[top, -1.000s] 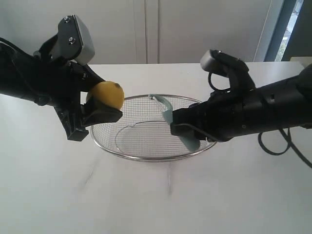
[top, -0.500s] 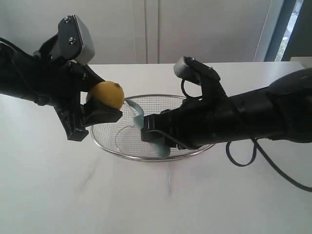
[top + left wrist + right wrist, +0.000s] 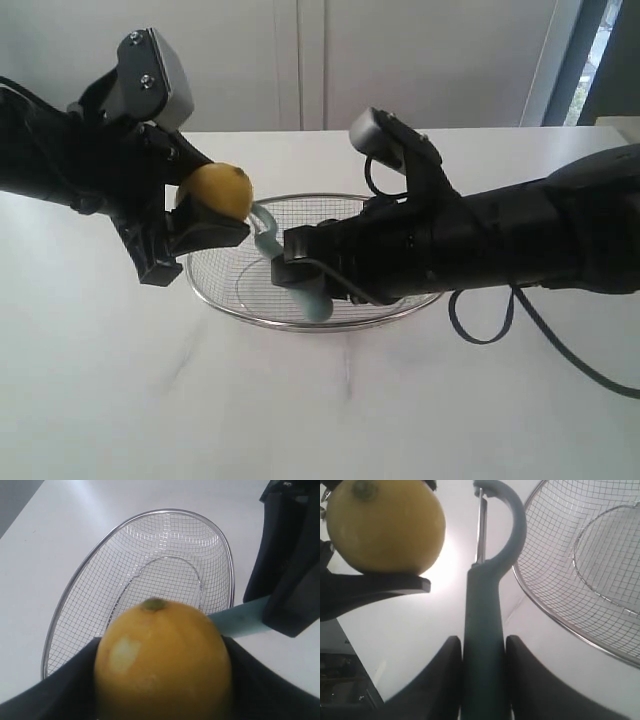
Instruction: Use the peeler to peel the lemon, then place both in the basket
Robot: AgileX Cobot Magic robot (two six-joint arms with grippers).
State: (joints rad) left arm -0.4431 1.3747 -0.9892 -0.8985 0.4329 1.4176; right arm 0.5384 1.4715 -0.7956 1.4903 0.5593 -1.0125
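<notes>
My left gripper (image 3: 200, 225) is shut on the yellow lemon (image 3: 214, 192), holding it in the air over the left end of the wire mesh basket (image 3: 330, 322). The lemon (image 3: 162, 662) shows a pale scraped patch on its skin and its nub points at the basket (image 3: 65, 605). My right gripper (image 3: 295, 270) is shut on the teal handle of the peeler (image 3: 312, 302). The peeler's (image 3: 485, 610) curved blade head stands right beside the lemon (image 3: 385, 525); whether it touches I cannot tell.
The basket (image 3: 560, 615) rests on a white table (image 3: 330, 410). A pale wall with cabinet panels stands behind the table. Both black arms meet above the basket, the right arm's cable (image 3: 520, 330) trailing over the table at the right.
My right arm has swung left across the basket, carrying the peeler from the basket's right side up to the lemon. The left gripper and lemon have stayed still.
</notes>
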